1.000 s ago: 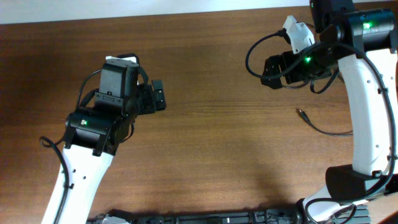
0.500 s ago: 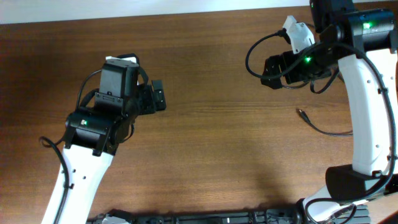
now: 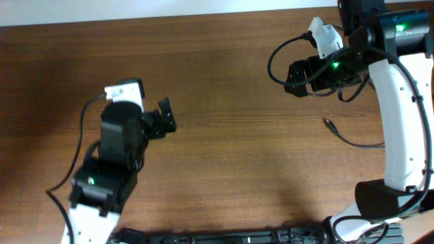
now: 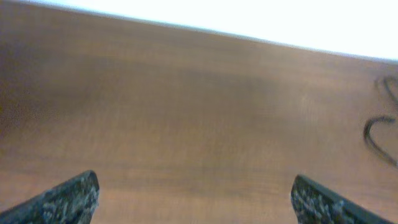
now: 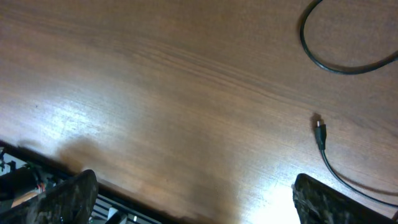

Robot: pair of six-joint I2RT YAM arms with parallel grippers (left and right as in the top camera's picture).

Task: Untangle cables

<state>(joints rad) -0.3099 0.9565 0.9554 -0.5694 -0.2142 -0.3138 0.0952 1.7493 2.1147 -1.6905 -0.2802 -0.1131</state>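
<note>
- my left hand [image 4: 196, 202] hangs over the brown wooden bench [image 3: 230, 81], fingers [image 4: 65, 198] spread wide, gripping nothing.
- my right hand [image 5: 198, 202] sits toward the far right of the bench, also wide open and empty.
- the thin black cable with a small plug end [image 5: 321, 132] lies loose on the bench near the right hand, touching neither hand.

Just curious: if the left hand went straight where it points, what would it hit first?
Likely only bare table; the left hand has a free path. The cable lies off to one side.
</note>
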